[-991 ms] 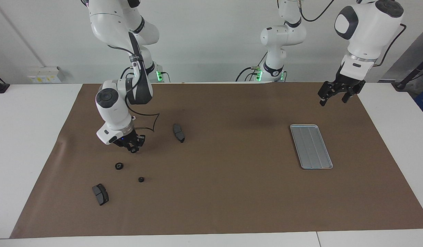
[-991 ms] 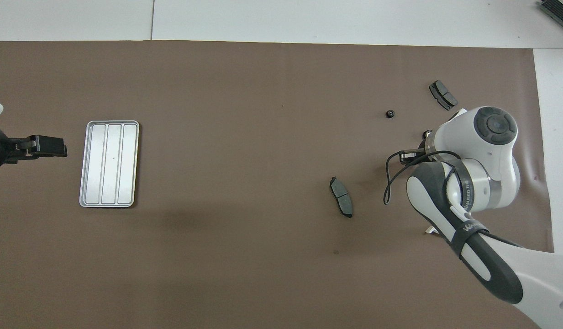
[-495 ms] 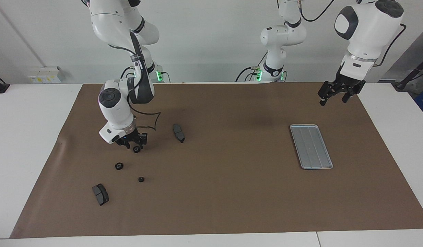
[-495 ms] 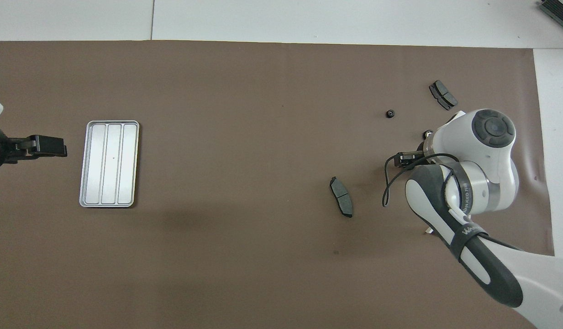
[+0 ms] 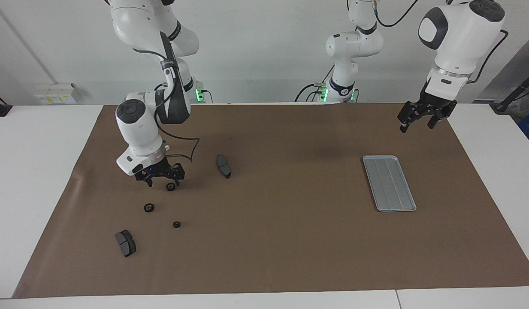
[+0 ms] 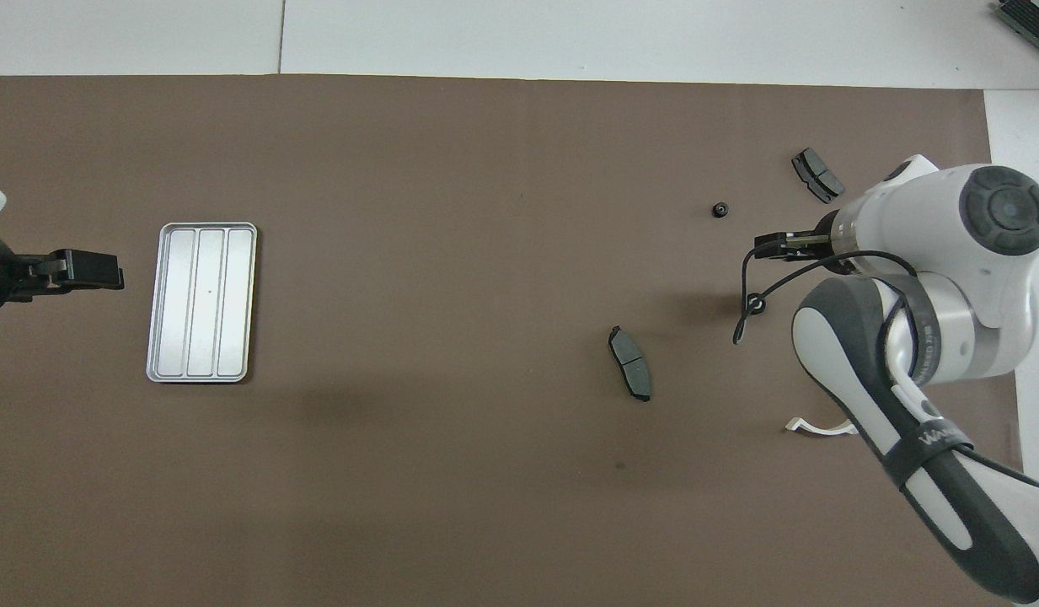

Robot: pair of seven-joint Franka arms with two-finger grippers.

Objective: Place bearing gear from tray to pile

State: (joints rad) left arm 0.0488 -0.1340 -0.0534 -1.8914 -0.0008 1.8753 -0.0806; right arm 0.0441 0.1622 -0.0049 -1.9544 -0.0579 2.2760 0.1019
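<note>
The silver-grey tray (image 5: 388, 183) (image 6: 201, 302) lies toward the left arm's end of the table, with nothing in it. Toward the right arm's end, a small black bearing gear (image 5: 170, 187) (image 6: 757, 304) lies on the brown mat. My right gripper (image 5: 162, 181) hangs just above it, open and holding nothing. The pile around it is two more gears (image 5: 149, 207) (image 5: 176, 224), two dark brake pads (image 5: 125, 243) (image 5: 223, 166) and a white bracket (image 6: 814, 427). My left gripper (image 5: 417, 125) (image 6: 93, 270) waits open in the air beside the tray.
The brown mat (image 5: 290, 240) covers most of the white table. In the overhead view the right arm's body (image 6: 923, 320) covers part of the pile. A black cable (image 5: 191, 150) loops down from the right wrist.
My right gripper has opened and let go of the bearing gear, which now lies on the mat. The gripper has lifted slightly and swung toward the table's end. The left arm has not moved.
</note>
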